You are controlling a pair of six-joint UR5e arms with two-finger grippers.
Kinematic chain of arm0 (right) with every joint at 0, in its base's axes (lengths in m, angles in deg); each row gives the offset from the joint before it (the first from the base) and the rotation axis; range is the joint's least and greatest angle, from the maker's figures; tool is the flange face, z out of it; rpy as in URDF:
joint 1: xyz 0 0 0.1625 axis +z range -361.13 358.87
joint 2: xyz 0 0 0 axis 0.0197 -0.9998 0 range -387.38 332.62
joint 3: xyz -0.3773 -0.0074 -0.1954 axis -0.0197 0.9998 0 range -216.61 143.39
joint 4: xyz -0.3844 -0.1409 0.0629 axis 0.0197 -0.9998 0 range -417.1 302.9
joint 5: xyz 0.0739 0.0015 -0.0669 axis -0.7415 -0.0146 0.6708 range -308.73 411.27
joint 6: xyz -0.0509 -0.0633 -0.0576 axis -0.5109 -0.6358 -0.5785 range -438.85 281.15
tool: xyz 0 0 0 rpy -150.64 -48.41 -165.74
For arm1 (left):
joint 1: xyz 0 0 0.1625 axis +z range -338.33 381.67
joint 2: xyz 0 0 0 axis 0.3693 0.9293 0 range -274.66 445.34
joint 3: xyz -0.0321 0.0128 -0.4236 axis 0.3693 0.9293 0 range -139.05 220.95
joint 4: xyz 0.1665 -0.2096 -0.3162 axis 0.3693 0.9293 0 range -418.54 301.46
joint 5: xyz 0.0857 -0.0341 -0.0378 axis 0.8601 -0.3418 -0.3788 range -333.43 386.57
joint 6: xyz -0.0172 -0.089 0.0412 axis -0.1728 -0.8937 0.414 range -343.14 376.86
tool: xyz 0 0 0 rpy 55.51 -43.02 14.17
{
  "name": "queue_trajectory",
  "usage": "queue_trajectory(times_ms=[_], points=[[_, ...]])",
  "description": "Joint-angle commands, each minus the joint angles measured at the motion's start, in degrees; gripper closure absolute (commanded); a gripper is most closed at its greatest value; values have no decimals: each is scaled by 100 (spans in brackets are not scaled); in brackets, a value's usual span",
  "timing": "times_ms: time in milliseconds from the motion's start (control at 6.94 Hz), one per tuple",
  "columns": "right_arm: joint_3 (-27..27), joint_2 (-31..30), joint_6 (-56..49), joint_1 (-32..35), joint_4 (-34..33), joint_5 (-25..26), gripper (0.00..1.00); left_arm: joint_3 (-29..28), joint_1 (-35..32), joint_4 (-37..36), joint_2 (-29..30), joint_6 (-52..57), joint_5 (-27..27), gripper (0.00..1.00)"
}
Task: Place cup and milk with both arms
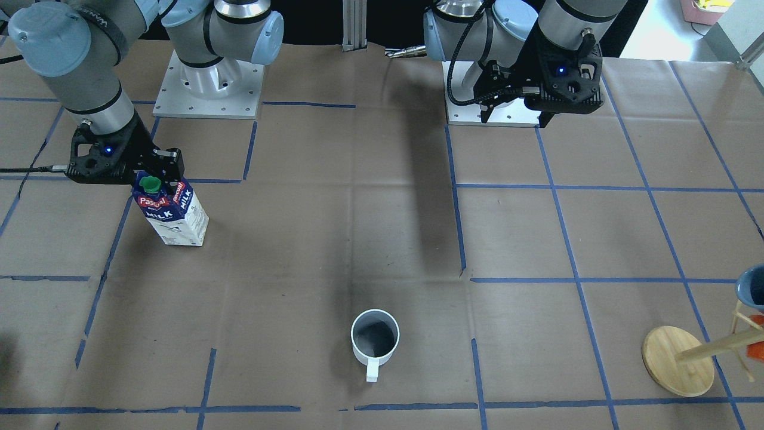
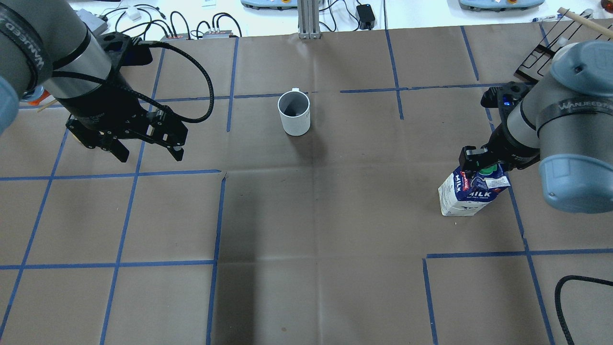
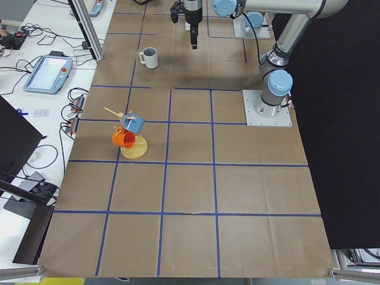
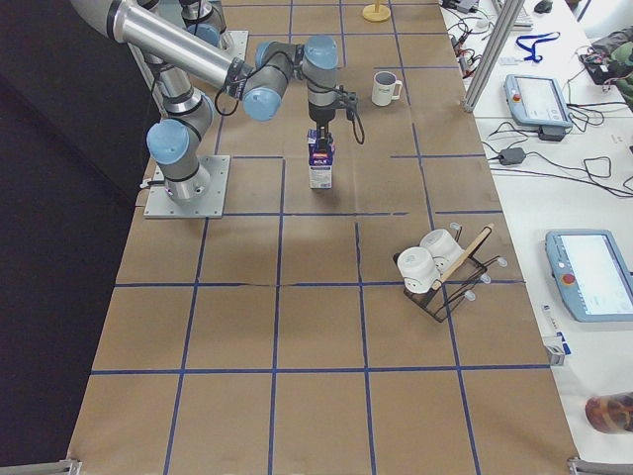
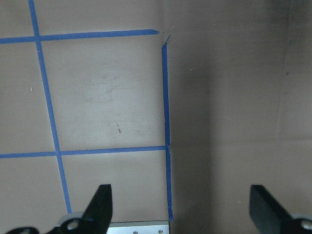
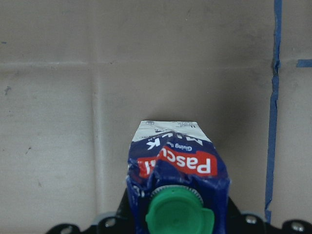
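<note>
While the right gripper [image 2: 481, 165] pinches the milk [image 2: 467, 194] by the top, the left gripper [image 2: 150, 154] hangs spread wide, with the cup [image 2: 294, 115] upright near the far edge.

Blue-white milk [image 1: 173, 214], green cap [image 1: 150, 184]

The table [image 2: 306, 268] has a cover of brown matt paper, lightly creased, with lines of blue tape [image 2: 119, 263]. The cup [image 2: 294, 120] looks like smooth white ceramic. The milk [image 1: 179, 221] is a glossy printed carton, crumpled at the top, with a ribbed green plastic cap [image 6: 179, 217]. The arms [image 1: 95, 89] are dull grey metal; the left gripper [image 2: 150, 155] and right gripper [image 2: 483, 168] are matt black.
</note>
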Motion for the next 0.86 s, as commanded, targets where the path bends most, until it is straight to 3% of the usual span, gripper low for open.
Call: queue_trajectory(times_ms=[0,144,432,720], points=[[59,-15,17,0,-13,2,44,0,0,0,0,0,0,0],[234,-33,35,0,13,54,44,0,0,0,9,0,0,0],[1188,-7,35,9,1035,134,44,0,0,0,9,0,0,0],[2024,552,44,70,1489,46,44,0,17,0,9,0,0,0]])
